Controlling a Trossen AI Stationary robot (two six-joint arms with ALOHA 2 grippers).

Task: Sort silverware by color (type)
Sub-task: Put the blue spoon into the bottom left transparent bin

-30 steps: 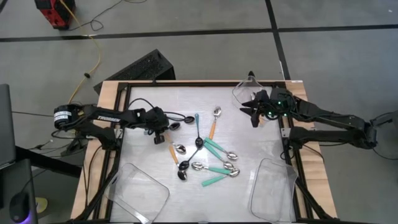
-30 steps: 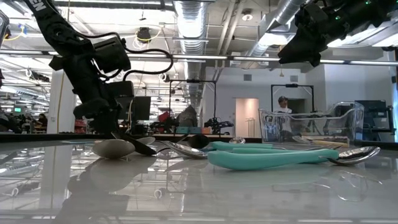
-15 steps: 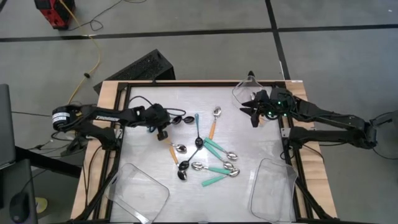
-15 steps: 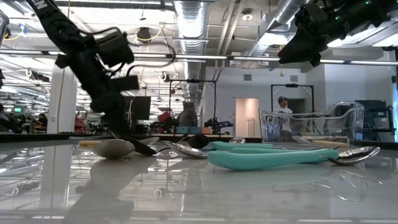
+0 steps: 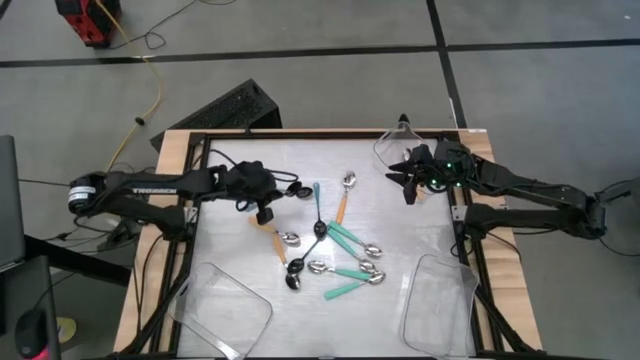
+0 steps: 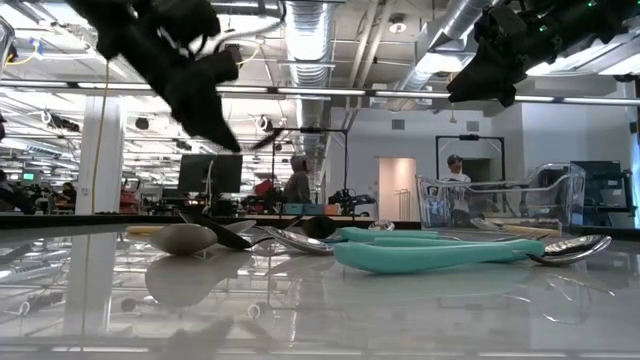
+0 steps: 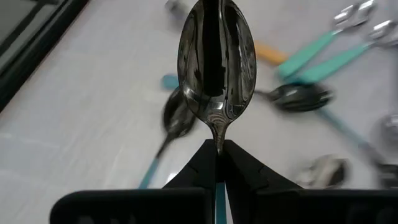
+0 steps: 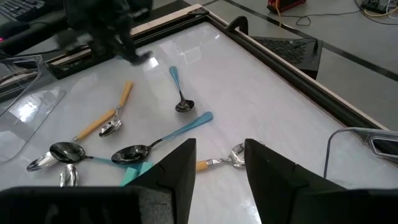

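In the low view, a teal-handled spoon (image 6: 440, 254) is lying nearest the camera, across the lower middle of the frame, its silver bowl pointing right. Just behind it, at left centre, a pale spoon bowl (image 6: 182, 238) is resting on the table (image 6: 320, 310) among more spoons, too overlapped to tell apart.

In the high view, the spoon cluster (image 5: 330, 262) is sitting at the centre of the frame: teal, orange and blue handles crossing one another. A blue-handled spoon (image 5: 317, 208) is lying just above it, with an orange-handled spoon (image 5: 345, 198) beside it to the right.

The left gripper (image 5: 262, 205) is hovering left of centre, raised off the table. In the left wrist view its fingers (image 7: 199, 168) are pinching the thin blue handle of a black-bowled spoon (image 7: 216, 59), the bowl standing up and away from the fingertips.

The right gripper (image 5: 408, 185) is waiting at upper right, jaws spread and holding nothing.

Clear trays are sitting at lower left (image 5: 222, 310), lower right (image 5: 440, 305) and upper right (image 5: 395, 148).
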